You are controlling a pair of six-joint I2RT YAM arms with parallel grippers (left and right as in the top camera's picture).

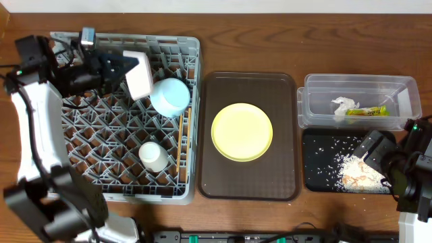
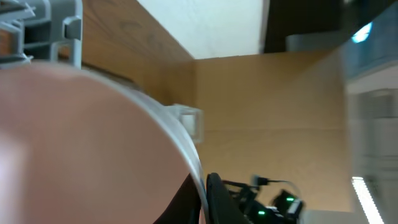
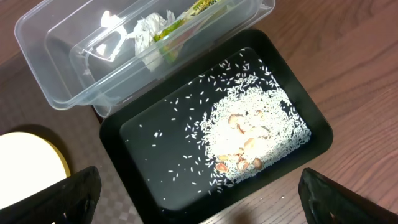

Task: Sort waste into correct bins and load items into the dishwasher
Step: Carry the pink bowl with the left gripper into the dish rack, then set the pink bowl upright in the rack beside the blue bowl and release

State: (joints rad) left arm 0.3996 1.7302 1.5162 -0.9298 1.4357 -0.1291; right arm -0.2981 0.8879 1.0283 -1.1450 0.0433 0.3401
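My left gripper (image 1: 125, 67) is shut on the rim of the pale pink bowl (image 1: 140, 74) and holds it on edge over the back of the grey dish rack (image 1: 101, 135). The bowl fills the left wrist view (image 2: 81, 143), with the fingers pinching its rim (image 2: 205, 199). A light blue bowl (image 1: 169, 96), a white cup (image 1: 154, 155) and chopsticks (image 1: 184, 135) sit in the rack. The yellow plate (image 1: 241, 131) lies on the brown tray. My right gripper (image 1: 378, 152) is open and empty above the black tray (image 3: 155, 155), which holds rice (image 3: 255, 134).
The brown serving tray (image 1: 283, 182) lies between the rack and the bins. The clear tub (image 1: 317, 108) behind the black tray (image 1: 317, 169) holds the white napkin (image 3: 149, 31) and the yellow-green wrapper (image 3: 199, 9). The plate's edge shows in the right wrist view (image 3: 25, 168).
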